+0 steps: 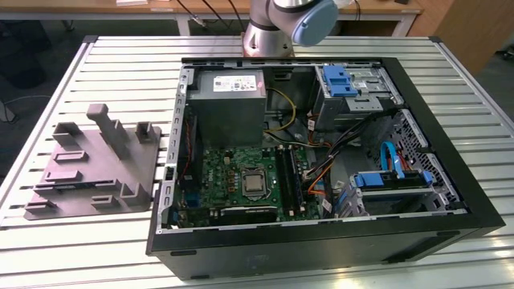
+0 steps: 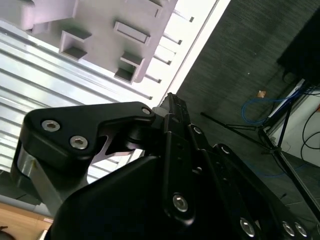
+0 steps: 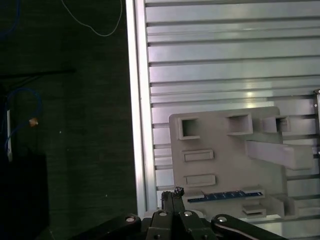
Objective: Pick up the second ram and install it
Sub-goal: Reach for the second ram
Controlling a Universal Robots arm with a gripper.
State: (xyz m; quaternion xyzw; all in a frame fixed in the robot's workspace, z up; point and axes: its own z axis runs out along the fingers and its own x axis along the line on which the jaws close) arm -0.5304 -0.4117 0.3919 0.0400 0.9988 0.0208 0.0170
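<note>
Second ram (image 3: pixel 225 196) stands on its long edge in slotted holders on the grey fixture plate (image 3: pixel 220 150), seen in the first wrist view. One end is just beside the fingertips and the rest runs away from them along the plate's nearer edge. The gripper (image 3: pixel 173 194) has its fingers pressed together with nothing between them, and it hangs above the plate's corner without touching the strip. The table's edge rail (image 3: pixel 141 100) runs close by the fingers on the side away from the strip, with dark floor beyond it. I judge that a nudged strip (thin and light, by the look of it) could slide off that way. Raised posts (image 3: pixel 280 152) stand well beyond the fingers, so room is freer at the strip's near end. In the second wrist view the gripper (image 2: pixel 172 102) again shows closed and empty over the slatted table (image 2: pixel 30 65), with the plate (image 2: pixel 115 30) ahead of the tips. Coming down closed would likely press on the strip's top edge rather than straddle it. In the exterior view the arm (image 1: pixel 281 24) rises behind the open computer case (image 1: pixel 321 241), and cables (image 1: pixel 321 174) crowd the motherboard (image 1: pixel 241 180), leaving little slack for a tilted strip.
</note>
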